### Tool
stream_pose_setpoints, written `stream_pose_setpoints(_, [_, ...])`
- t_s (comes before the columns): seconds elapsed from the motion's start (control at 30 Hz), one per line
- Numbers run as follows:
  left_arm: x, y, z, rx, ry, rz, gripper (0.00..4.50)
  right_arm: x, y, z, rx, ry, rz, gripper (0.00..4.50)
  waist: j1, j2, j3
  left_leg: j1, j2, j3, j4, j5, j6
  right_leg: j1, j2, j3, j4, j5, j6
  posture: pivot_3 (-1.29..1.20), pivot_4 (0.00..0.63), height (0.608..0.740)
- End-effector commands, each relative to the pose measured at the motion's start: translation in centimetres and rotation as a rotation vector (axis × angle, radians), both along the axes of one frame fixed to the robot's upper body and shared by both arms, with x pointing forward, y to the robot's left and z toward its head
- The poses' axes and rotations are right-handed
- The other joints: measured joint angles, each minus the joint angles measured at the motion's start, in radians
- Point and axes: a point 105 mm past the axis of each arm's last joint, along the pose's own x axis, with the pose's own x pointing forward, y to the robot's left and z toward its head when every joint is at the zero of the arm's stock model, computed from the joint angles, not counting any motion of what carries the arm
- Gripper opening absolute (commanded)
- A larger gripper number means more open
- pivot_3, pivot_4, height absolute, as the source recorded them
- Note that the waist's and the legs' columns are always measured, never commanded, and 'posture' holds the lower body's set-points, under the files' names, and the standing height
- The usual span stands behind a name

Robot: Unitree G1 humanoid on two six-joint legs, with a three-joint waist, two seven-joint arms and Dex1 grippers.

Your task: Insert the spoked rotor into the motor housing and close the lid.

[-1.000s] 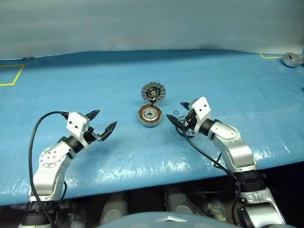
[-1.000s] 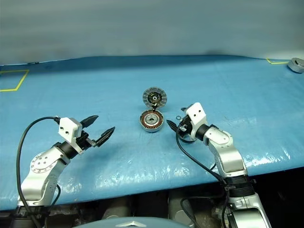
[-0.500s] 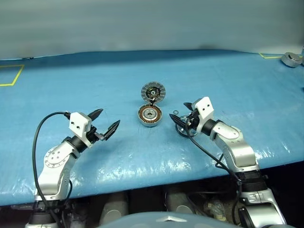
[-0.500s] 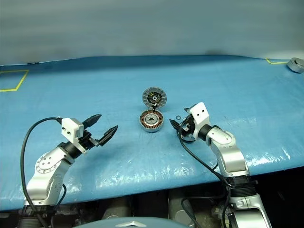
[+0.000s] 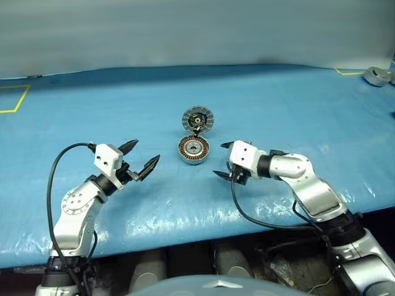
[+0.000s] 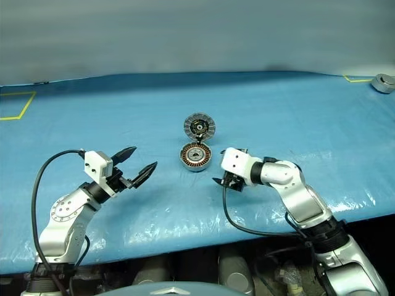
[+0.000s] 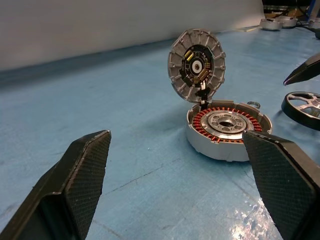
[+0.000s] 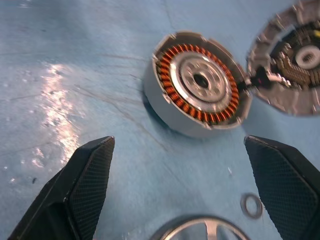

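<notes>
Right wrist view: spoked rotor [image 8: 202, 231] lies on the blue surface [image 5: 296, 111] just under my right end effector [image 8: 182, 190], jaws wide, empty. Step: pickup not yet made; next I'd drop & pinch the rim. Left wrist view shows lid [image 7: 196, 65] standing hinged open behind motor housing [image 7: 227, 129]; left end effector [image 5: 141, 155] wide too.

Both end effectors wide open (left [image 5: 142, 155], right [image 5: 222, 160]).
</notes>
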Motion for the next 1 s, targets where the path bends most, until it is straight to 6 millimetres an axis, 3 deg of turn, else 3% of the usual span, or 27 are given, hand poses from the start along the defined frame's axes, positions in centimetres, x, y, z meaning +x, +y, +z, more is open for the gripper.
stream_pose_setpoints(0.03, [0.3, -0.3, 0.8, 0.002, -0.042, -0.008, 4.49, 0.2, 2.0, 1.4, -0.084, -0.08, 0.149, 4.36, 0.002, 0.0, 0.0, 0.0, 0.0, 0.0, 0.0, 0.0, 0.0, 0.0, 0.0, 0.0, 0.0, 0.0, 0.0, 0.0, 0.15, 0.74])
stream_pose_setpoints(0.37, [0.6, -0.2, 0.9, 0.0, -0.061, 0.01, 4.49, 3.9, 3.4, -0.5, -0.257, -0.112, 0.204, 4.36, 0.01, -0.001, 0.0, -0.002, -0.001, -0.001, -0.001, 0.0, 0.0, 0.0, -0.001, -0.001, -0.002, 0.006, 0.0, 0.0, 0.15, 0.74])
stream_pose_setpoints(0.67, [0.2, 0.1, 0.7, -0.006, -0.068, 0.041, 4.49, 4.6, 4.1, -1.5, -0.283, -0.096, 0.222, 4.36, 0.006, -0.001, 0.0, -0.002, -0.001, -0.002, -0.001, 0.0, 0.0, -0.001, -0.001, -0.001, -0.001, 0.006, 0.0, 0.0, 0.15, 0.74])
stream_pose_setpoints(0.8, [0.1, 0.3, 0.7, 0.0, -0.071, 0.055, 4.49, 4.3, 4.1, -2.7, -0.305, -0.035, 0.239, 4.36, 0.006, -0.001, 0.0, -0.001, -0.001, -0.002, -0.001, 0.0, 0.0, 0.0, -0.001, -0.001, -0.001, 0.006, 0.0, 0.0, 0.15, 0.74])
stream_pose_setpoints(1.0, [0.0, 0.5, 0.8, 0.005, -0.072, 0.06, 4.5, 3.9, 4.3, -4.1, -0.309, 0.035, 0.247, 2.5, 0.004, -0.001, 0.0, 0.001, -0.001, -0.002, -0.001, 0.0, 0.0, 0.001, -0.001, -0.002, -0.001, 0.006, 0.0, 0.0, 0.15, 0.74])
